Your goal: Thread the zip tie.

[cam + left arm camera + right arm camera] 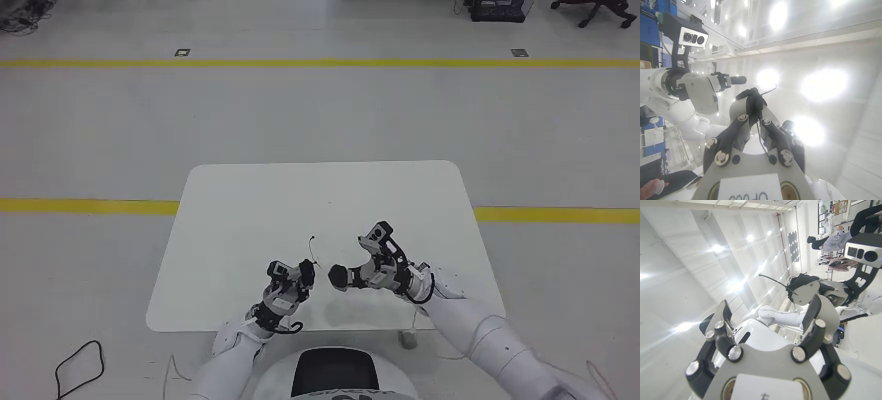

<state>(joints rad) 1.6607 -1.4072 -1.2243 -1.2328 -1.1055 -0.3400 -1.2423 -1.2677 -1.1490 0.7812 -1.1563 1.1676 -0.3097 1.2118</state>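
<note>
While my left hand (290,277) pinches the black zip tie (311,250) above the surface (250,200), its long axis runs toward the far edge, tip curled. My right hand (358,256), fingers spread and empty, hangs just to its right, well placed, I judge, to take that tip.

Industrial hall, yellow floor lines (300,63), high ceiling lights (778,15)

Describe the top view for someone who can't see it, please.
Seen from above, the left gripper pinches a thin black zip tie over a white table, its free end poking out past the fingers. The right gripper hangs close beside it, fingers open and empty. Yellow floor lines run past the table.
</note>
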